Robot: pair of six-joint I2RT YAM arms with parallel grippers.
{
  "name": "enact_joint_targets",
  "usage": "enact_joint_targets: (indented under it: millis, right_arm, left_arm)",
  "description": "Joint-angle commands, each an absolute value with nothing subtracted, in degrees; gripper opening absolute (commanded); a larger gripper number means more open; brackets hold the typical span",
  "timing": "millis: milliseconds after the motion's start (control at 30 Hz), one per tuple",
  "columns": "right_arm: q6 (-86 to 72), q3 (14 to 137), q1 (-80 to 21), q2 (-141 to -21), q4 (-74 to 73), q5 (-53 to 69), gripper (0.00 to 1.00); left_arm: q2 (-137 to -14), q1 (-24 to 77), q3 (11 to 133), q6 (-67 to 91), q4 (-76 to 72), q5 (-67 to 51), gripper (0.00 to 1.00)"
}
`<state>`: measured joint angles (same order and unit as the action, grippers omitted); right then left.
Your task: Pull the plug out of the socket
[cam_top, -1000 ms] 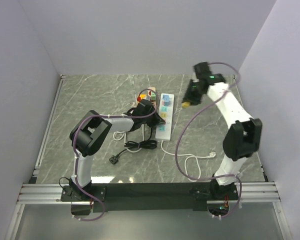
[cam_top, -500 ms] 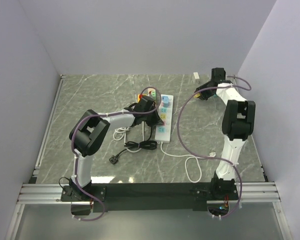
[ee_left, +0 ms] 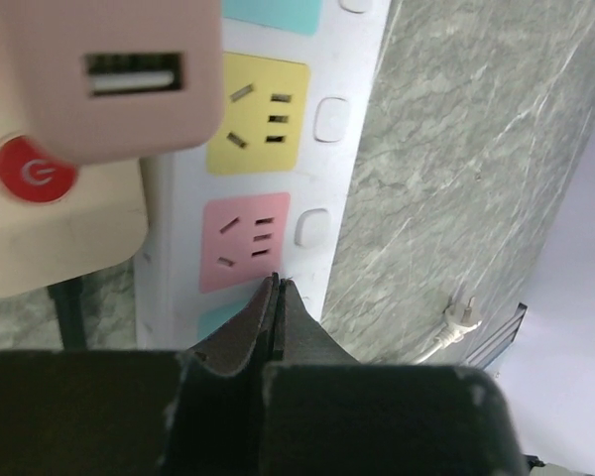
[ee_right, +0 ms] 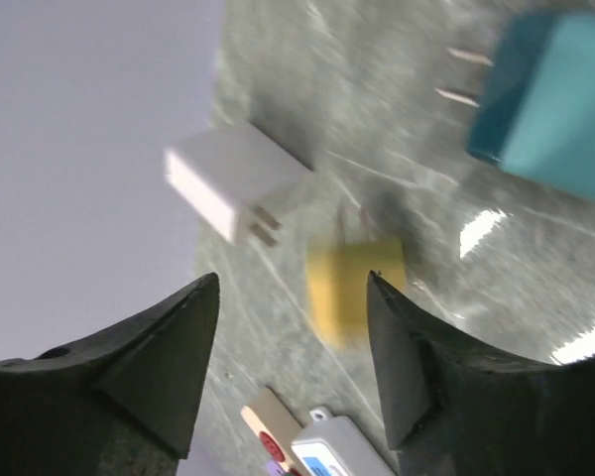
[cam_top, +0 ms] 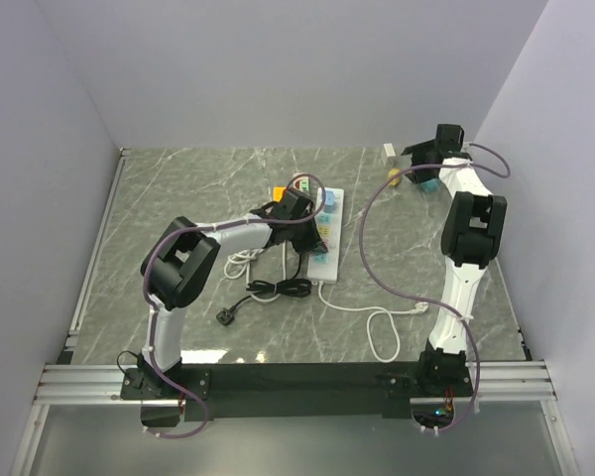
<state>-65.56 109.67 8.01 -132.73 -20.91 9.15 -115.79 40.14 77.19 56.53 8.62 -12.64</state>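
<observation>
The white power strip [cam_top: 325, 238] lies mid-table with its coloured sockets facing up. My left gripper [cam_top: 302, 226] is shut, its tips [ee_left: 278, 282] pressed down on the strip beside the pink socket [ee_left: 242, 244]; the yellow socket [ee_left: 256, 115] is empty. A yellow plug [cam_top: 394, 178] is dropping loose to the table at the back right. My right gripper [cam_top: 419, 165] hangs open just above it, and in the right wrist view the yellow plug [ee_right: 357, 284] shows blurred beyond the spread fingers of the gripper [ee_right: 293, 278], touching neither.
A teal plug [ee_right: 545, 99] and a white plug [ee_right: 233, 188] lie near the yellow one. A beige strip [ee_left: 50, 218] with a red button and a pink USB adapter [ee_left: 119, 74] sits left of the white strip. A black cable [cam_top: 278, 288] and a white cord [cam_top: 377, 319] trail toward the front.
My right gripper carried the yellow plug from above the strip to the back right corner, then opened; the plug is now dropping to the table. The left gripper stayed on the strip.
</observation>
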Motion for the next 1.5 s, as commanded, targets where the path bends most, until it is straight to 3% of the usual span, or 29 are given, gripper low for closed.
enact_joint_targets:
  millis: [0,267,500,867,1467]
  right_arm:
    - [-65.2,113.6,9.1,-133.4,-20.2,10.3,0.71]
    - [-59.7,101.6,9.0,-123.3,-19.1,13.2,0.74]
    - [-39.8,103.4,0.3,-117.3,-31.7,14.9,0.74]
    - [-28.4,128.3,-15.5,-128.2,-53.9,0.1,0.76]
    - [-23.6,125.6,-21.5,-132.1,-53.2,-2.8,0.75]
  left_arm:
    - [-118.9,40.5,79.2,54.8,12.7,-13.3,0.00]
    - [-120.5,40.3,79.9,54.8,12.7,-12.9,0.00]
    - [-121.3,39.1,78.4,55.4,12.3,-11.7,0.00]
    - [-117.0,38.8,71.8,58.2,6.4,-11.3,0.00]
    - [-112.6,39.0,66.5,60.9,1.7,-11.7,0.00]
